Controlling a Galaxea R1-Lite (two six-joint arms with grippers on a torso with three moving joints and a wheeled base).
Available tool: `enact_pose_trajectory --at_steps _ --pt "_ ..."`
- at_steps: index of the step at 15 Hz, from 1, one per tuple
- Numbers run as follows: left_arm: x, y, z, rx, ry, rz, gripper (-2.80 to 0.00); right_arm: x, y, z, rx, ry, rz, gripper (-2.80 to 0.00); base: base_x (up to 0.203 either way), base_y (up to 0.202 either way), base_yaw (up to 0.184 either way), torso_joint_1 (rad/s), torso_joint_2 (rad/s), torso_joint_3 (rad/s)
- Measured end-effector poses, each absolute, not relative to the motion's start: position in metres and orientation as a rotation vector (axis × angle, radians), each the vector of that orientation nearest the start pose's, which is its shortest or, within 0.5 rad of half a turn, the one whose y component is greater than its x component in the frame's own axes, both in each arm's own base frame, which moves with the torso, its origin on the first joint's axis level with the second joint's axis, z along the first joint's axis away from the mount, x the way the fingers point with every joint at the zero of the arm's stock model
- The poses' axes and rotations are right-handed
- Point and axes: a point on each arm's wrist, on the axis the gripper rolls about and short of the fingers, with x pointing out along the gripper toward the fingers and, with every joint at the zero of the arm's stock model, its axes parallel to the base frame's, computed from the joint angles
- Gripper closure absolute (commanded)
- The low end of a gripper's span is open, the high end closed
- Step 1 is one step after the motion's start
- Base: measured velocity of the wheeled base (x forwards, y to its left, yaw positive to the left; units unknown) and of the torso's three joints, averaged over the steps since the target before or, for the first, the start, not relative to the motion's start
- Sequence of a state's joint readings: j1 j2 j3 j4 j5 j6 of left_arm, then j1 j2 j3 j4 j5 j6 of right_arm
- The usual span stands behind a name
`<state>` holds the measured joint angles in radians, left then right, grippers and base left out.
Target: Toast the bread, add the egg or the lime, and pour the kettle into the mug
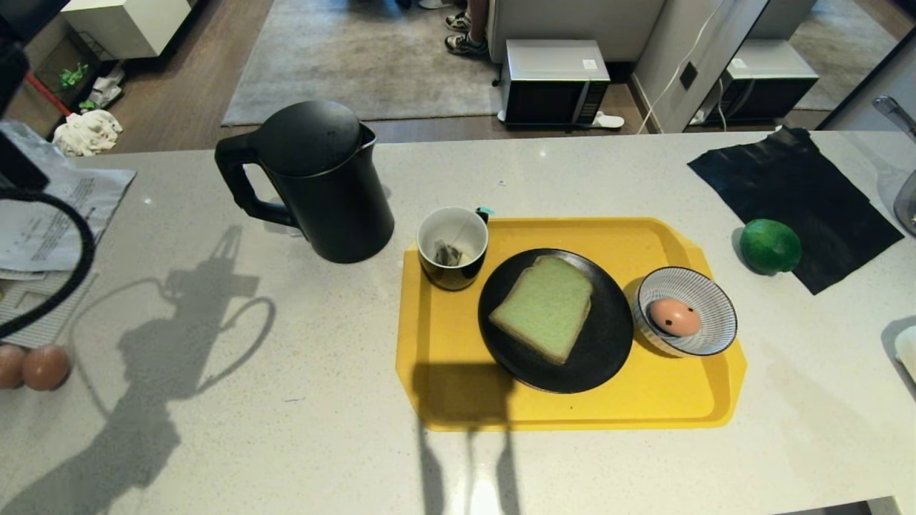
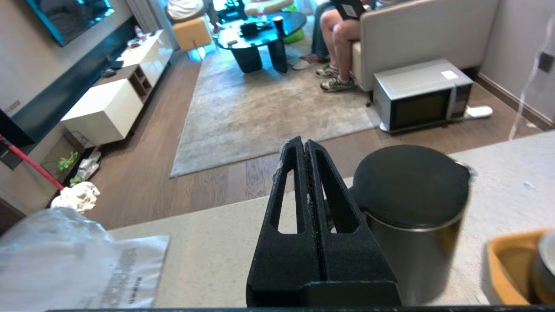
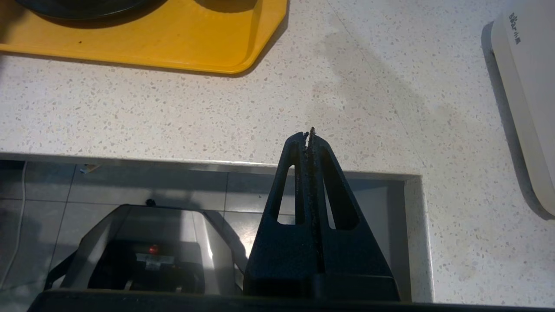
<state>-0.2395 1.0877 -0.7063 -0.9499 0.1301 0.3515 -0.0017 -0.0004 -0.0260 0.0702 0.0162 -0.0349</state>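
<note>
Two end effectors sit pressed together, empty: left end effector (image 2: 307, 145) beside the kettle (image 1: 318, 182) at the desk's (image 1: 286, 429) nine o'clock (probably heavy, rigid; take its loop handle), mug (image 1: 452, 247) next, right end effector (image 3: 308, 134) at five o'clock.

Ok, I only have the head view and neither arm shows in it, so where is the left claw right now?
Observer: The left claw hangs beside the kettle, near lid height, shut and empty.
Operator: And the right claw?
Observer: The right claw is shut and empty too, over the counter's near edge, off a corner of the yellow tray.
Operator: I see shoes past the counter. Whose?
Observer: A person sitting on the sofa, feet on the rug.
</note>
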Motion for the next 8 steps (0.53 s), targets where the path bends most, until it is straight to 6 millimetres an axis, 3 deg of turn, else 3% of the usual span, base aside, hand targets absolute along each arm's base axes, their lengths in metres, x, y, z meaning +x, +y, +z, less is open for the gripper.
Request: enact_pose_trajectory --at_steps 2,5,8 --pt "0.1 -0.023 0.34 0.258 -0.528 -0.03 0.0 -0.025 0.0 0.075 -0.034 0.044 0.015 0.0 0.0 0.0 0.0 0.0 0.0 0.0" --pt "0.053 -0.01 0.338 0.291 -0.419 -0.037 0.0 -0.025 0.0 0.075 -0.034 0.044 0.015 0.0 0.0 0.0 0.0 0.0 0.0 0.0" --pt "0.038 -0.003 0.342 0.264 -0.402 0.063 0.0 -0.025 0.0 0.075 -0.034 0.043 0.015 0.0 0.0 0.0 0.0 0.0 0.0 0.0"
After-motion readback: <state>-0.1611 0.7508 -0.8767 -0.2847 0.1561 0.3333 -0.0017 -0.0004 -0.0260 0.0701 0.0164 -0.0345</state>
